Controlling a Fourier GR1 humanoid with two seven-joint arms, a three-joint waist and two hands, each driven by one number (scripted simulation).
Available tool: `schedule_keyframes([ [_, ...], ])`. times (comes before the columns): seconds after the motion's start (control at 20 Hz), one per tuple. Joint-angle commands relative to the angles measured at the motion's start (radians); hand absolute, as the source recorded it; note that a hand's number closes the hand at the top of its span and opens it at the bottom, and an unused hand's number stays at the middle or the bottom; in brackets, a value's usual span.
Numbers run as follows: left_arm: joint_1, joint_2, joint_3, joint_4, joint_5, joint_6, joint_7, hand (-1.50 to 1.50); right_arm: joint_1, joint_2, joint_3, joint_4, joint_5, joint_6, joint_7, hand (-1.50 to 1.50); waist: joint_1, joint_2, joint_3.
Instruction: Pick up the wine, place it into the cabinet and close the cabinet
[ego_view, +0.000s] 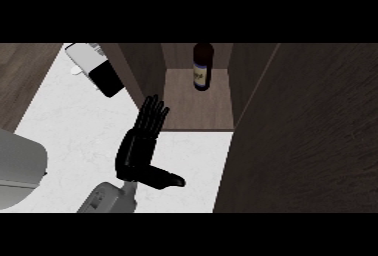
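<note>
The wine bottle (202, 67), dark with a pale label, stands upright deep inside the open cabinet (199, 112) on its wooden floor. My left hand (140, 145) hovers over the white counter just in front of the cabinet's left edge. It is open, with straight fingers pointing toward the cabinet opening and the thumb stuck out to the right. It holds nothing and is well short of the bottle. My right hand does not show anywhere.
A large dark wooden panel (303, 135) fills the right side, next to the cabinet opening. A white and black appliance (96, 70) sits at the back left of the counter (66, 130). A grey rounded object (18, 170) lies at the left edge.
</note>
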Motion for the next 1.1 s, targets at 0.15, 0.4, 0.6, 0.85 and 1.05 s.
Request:
schedule_keyframes([
  [0.15,0.156,0.122,0.042,-0.157,0.029,-0.071,-0.008,-1.5,0.001,-0.044,0.038,-0.207,-0.064,0.074,0.097,-1.5,0.006,0.005,0.0],
  [0.4,0.179,0.171,0.105,-0.149,0.033,-0.102,-0.05,-1.5,0.01,-0.108,0.171,-0.189,-0.066,0.208,0.074,-1.5,0.001,0.004,-0.002],
  [0.6,0.262,0.243,0.154,-0.169,0.053,-0.184,-0.1,-1.5,0.026,-0.163,0.213,-0.211,-0.044,0.278,0.019,1.5,-0.004,0.001,-0.001],
  [0.85,0.268,0.301,0.217,-0.226,0.082,-0.181,-0.044,-1.5,0.003,-0.121,0.278,-0.209,-0.001,0.268,0.032,1.5,-0.009,0.003,-0.001],
  [1.05,0.294,0.337,0.276,-0.173,0.134,-0.279,-0.071,-1.5,-0.073,-0.072,0.285,-0.201,-0.004,0.266,0.085,1.5,0.001,0.008,-0.004],
])
